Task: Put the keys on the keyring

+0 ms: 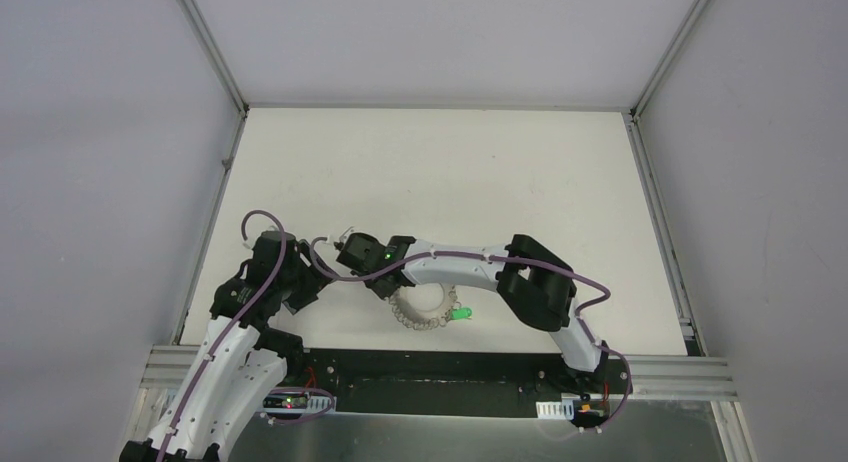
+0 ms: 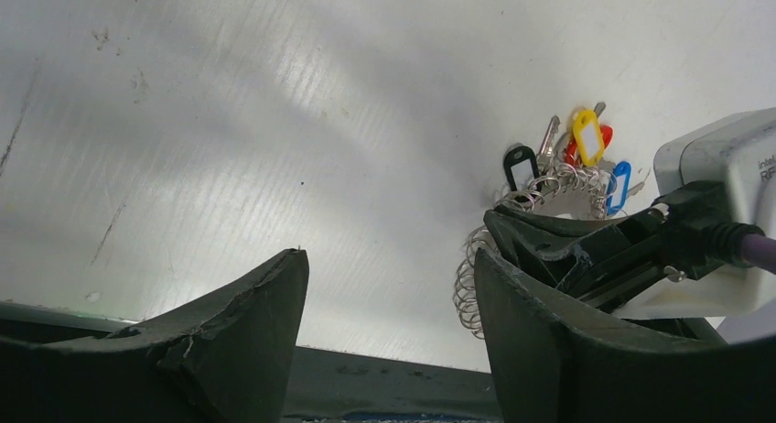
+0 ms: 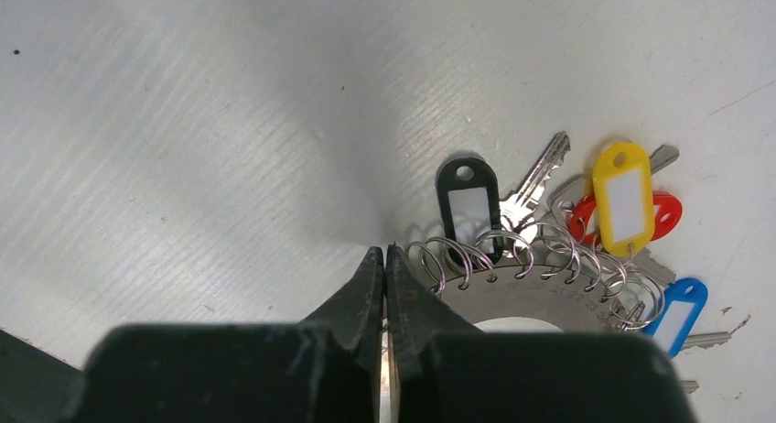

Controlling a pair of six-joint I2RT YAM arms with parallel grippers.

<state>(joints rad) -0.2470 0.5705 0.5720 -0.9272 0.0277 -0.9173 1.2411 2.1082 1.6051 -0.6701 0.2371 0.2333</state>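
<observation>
Two states: your left gripper (image 2: 389,258) gapes wide, holding nothing; your right gripper (image 3: 384,255) is pinched closed at the keyring (image 3: 540,299), the keys (image 3: 623,199) just beyond.

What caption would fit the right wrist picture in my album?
Right gripper, shut, beside the keyring, with black, yellow, red and blue tagged keys along its wire loops.
</observation>
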